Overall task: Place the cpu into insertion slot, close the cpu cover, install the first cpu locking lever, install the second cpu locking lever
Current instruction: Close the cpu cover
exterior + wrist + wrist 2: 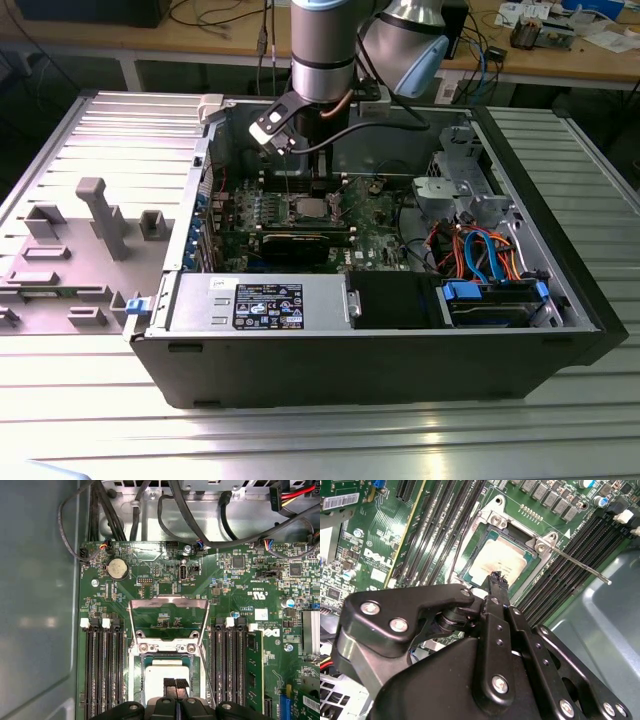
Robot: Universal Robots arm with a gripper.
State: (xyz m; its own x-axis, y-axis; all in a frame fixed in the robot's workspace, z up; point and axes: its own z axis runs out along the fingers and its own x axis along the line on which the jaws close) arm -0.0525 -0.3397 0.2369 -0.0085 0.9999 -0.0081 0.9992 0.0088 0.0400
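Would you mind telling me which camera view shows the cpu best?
The second wrist view: the cpu lies in the insertion slot with most of its top showing. In the first wrist view the gripper hides part of it; in the exterior view it is a small pale square.

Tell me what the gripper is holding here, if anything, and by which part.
Nothing is held: the gripper is shut, fingertips together, just over the cpu, which lies in the insertion slot.

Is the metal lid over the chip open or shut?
Open. The cpu cover stands flipped up off the insertion slot, and the cpu lies bare in it, under the gripper.
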